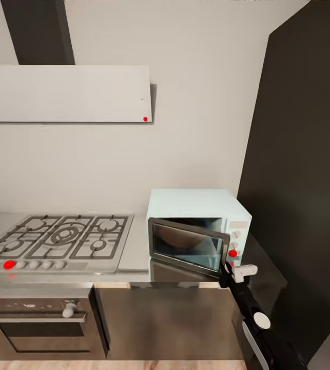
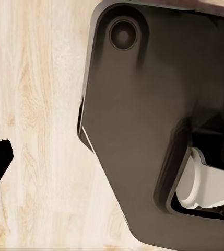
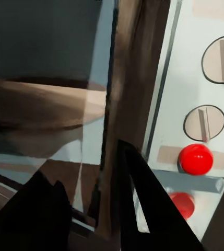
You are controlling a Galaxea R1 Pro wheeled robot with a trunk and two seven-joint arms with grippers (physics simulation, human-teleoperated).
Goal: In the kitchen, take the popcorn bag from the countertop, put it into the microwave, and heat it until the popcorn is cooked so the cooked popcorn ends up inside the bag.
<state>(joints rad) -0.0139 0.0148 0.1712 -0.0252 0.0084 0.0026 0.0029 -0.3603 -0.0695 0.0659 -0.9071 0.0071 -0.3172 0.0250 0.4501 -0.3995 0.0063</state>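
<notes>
Ahead of the jaws, on the grey countertop [image 1: 134,252]: pale-blue microwave [image 1: 195,205], its dark glass door [image 1: 188,246] swung partly ajar, gas hob [image 1: 57,239] off to its far side. Right gripper [image 1: 231,271] up at the door's free edge by the red knob [image 3: 196,159], black fingers [image 3: 143,204] spread apart with the door edge between them. Left gripper's opening: cannot tell.

Blurred brown shape, perhaps popcorn bag [image 3: 36,112], behind glass.
</notes>
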